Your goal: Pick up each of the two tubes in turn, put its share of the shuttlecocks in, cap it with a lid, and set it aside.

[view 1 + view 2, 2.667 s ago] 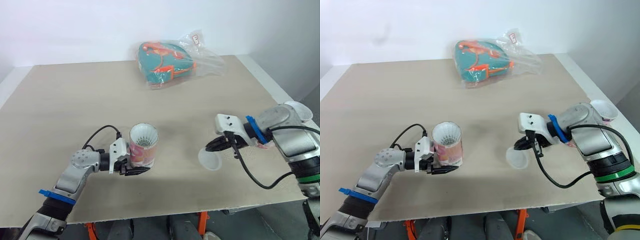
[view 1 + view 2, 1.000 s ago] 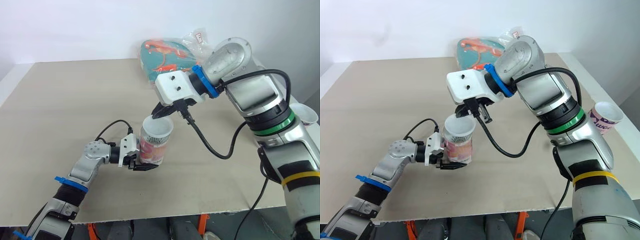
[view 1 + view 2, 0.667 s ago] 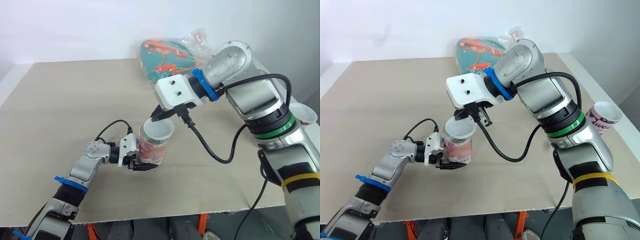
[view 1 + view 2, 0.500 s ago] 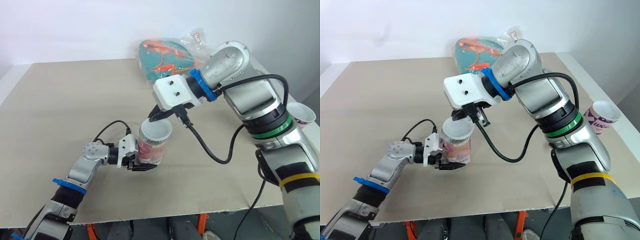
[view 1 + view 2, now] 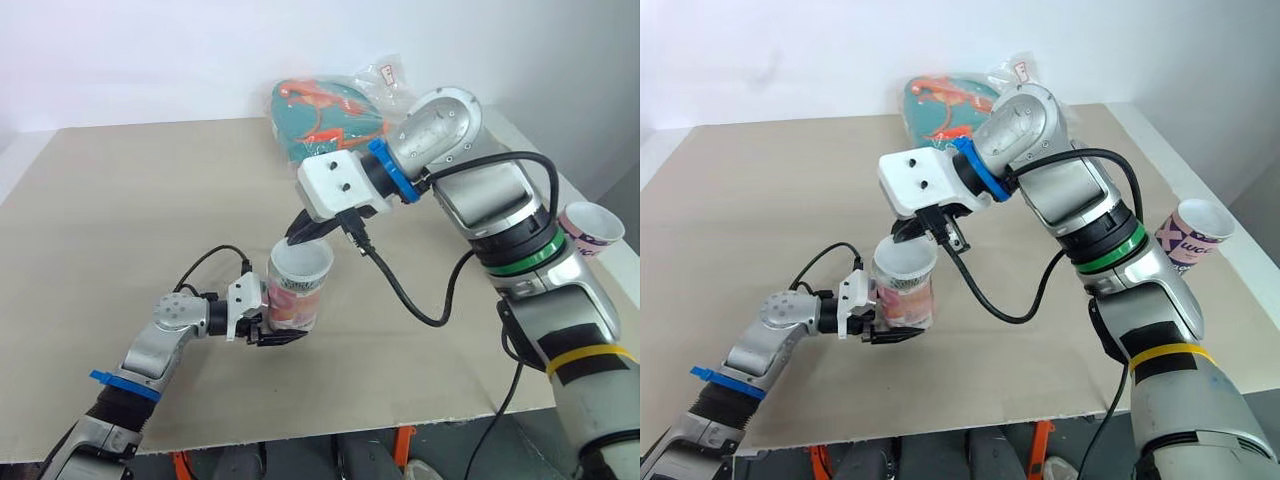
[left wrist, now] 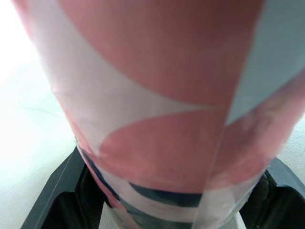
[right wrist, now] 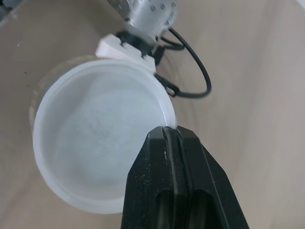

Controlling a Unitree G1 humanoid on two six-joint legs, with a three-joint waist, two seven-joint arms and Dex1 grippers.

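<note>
A pink, white and blue tube (image 5: 293,302) stands upright on the table near the front, and my left gripper (image 5: 283,331) is shut on its lower part. In the left wrist view the tube (image 6: 157,95) sits between the two black fingers (image 6: 52,200). A translucent white lid (image 5: 301,262) rests over the tube's mouth, hiding what is inside. My right gripper (image 5: 304,231) is shut on the far rim of that lid (image 7: 100,143). A second tube (image 5: 592,228), purple and white with a white lid on top, stands at the table's right edge.
A teal and orange bag in clear plastic wrap (image 5: 330,112) lies at the back of the table (image 5: 120,200). A black cable (image 5: 410,300) hangs from the right wrist just right of the held tube.
My right gripper carried the lid from the table's right side across to the held tube and raised it to the mouth. The left gripper has kept its hold; the camera has shifted slightly.
</note>
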